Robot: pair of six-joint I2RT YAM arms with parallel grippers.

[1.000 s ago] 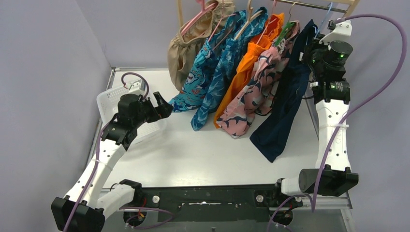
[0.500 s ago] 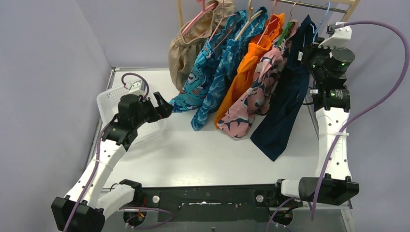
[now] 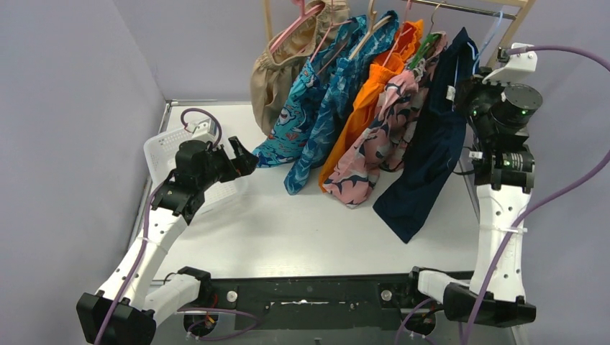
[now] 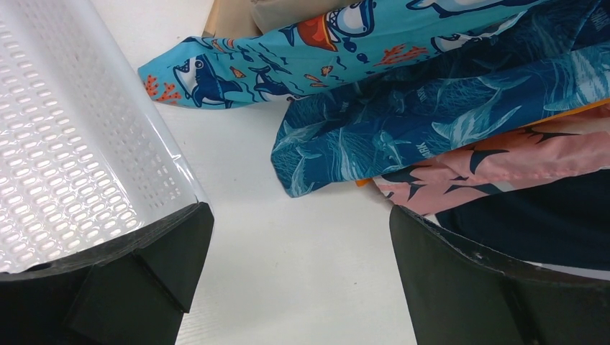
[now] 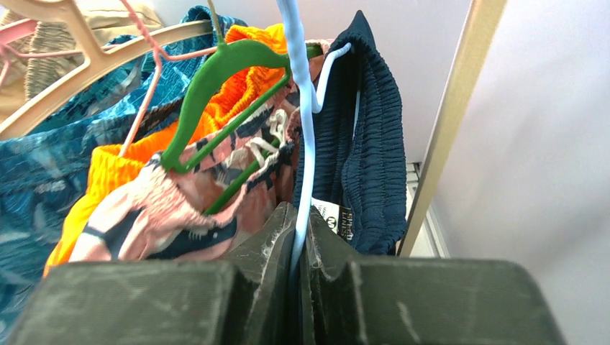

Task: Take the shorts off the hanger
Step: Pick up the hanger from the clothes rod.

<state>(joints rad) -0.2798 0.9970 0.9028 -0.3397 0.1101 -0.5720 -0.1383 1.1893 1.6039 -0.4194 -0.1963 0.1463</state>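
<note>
Several pairs of shorts hang in a row on hangers at the back of the table. The rightmost pair is plain navy shorts (image 3: 424, 165) (image 5: 367, 144), on a light blue hanger (image 5: 302, 108). My right gripper (image 5: 298, 215) (image 3: 467, 90) is shut on that hanger's thin stem, just beside the navy waistband. To the left hang pink shark-print shorts (image 3: 378, 144) on a green hanger (image 5: 216, 72), then orange shorts (image 3: 363, 108). My left gripper (image 4: 298, 230) (image 3: 243, 157) is open and holds nothing, well above the table near the hems of the printed shorts.
A white perforated basket (image 3: 162, 147) (image 4: 65, 144) sits at the table's left, under my left arm. Dark teal (image 3: 331, 115), turquoise (image 3: 302, 108) and tan (image 3: 277, 72) shorts hang further left. The rack's wooden post (image 5: 449, 122) stands close to the right of my right gripper.
My right arm has shifted to the right and a little nearer, taking the blue hanger and the top of the navy shorts with it. The left arm has not moved.
</note>
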